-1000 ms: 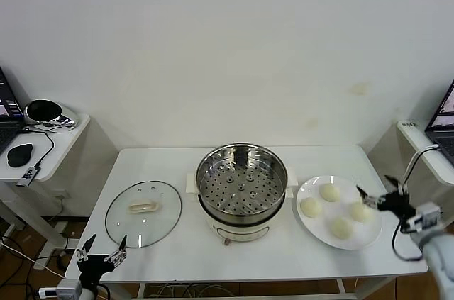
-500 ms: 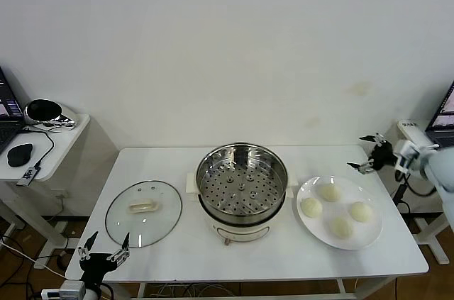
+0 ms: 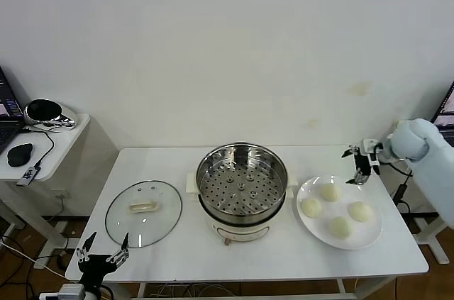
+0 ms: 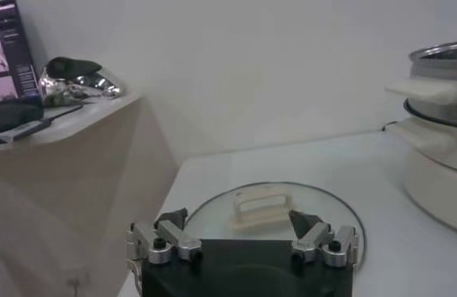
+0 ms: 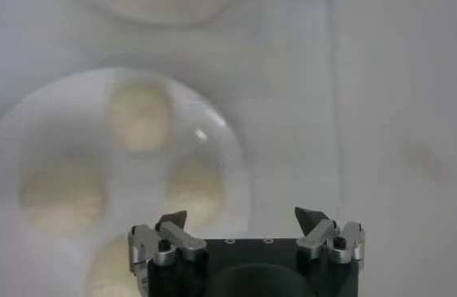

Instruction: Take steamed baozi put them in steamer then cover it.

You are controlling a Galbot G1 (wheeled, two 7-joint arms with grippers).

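Observation:
Four cream-white baozi lie on a white plate (image 3: 305,223) right of the steamer: one at the back (image 3: 329,191), one left (image 3: 311,206), one right (image 3: 361,211), one in front (image 3: 341,227). The steel steamer (image 3: 241,188) stands mid-table with its perforated tray bare. The glass cover (image 3: 143,213) lies flat left of it. My right gripper (image 3: 360,162) is open and empty, above the table just behind the plate's far right edge. Its wrist view shows the plate (image 5: 232,153) and all four baozi (image 5: 140,117) beyond the gripper (image 5: 241,216). My left gripper (image 3: 103,254) is open, parked at the front left by the cover (image 4: 325,211).
A side table (image 3: 67,137) with a mouse and a shiny object stands at the left. Another side table (image 3: 415,137) with a laptop stands at the right, close behind my right arm. The steamer's side handle (image 4: 426,89) shows in the left wrist view.
My right gripper has swung from the plate's front right edge down and round to behind its far right edge, turning to point down. The left arm has not moved.

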